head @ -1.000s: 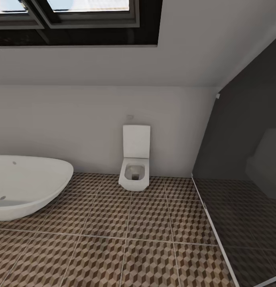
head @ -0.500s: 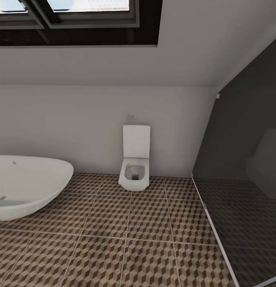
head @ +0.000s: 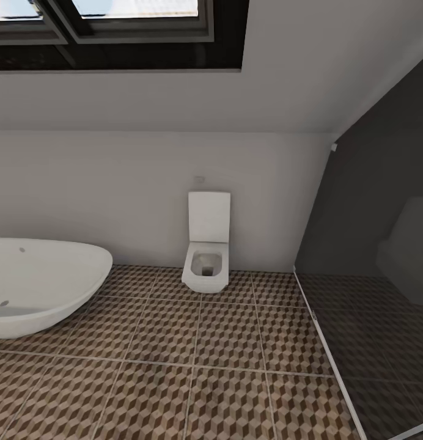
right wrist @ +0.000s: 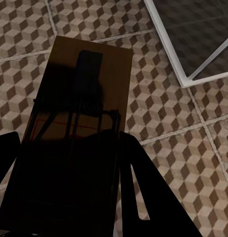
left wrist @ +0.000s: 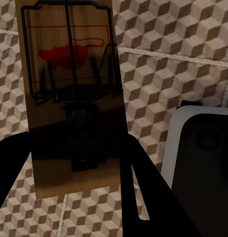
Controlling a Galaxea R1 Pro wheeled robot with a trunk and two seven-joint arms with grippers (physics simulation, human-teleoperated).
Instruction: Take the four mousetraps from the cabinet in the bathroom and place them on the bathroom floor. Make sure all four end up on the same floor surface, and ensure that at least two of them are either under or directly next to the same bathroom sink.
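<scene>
Wrist views: two gripped mousetraps (left wrist: pixel 72 98) (right wrist: pixel 77 123).

My floor (head: pixel 175 366) wears brown, beige and white cubes with pale grout. The tub (head: pixel 40 287) and toilet (head: pixel 206 250) are white, the wall (head: pixel 114 183) pale grey, the skylight frame (head: pixel 144 36) dark. In my left gripper (left wrist: pixel 74 168), black, the mousetrap (left wrist: pixel 69 59) is tan with dark wire and a red blotch; my right gripper (right wrist: pixel 64 187), also black, shades a brown mousetrap (right wrist: pixel 94 64).

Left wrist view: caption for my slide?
Left gripper holding a tan wooden mousetrap above the cube-patterned bathroom floor tiles.
</scene>
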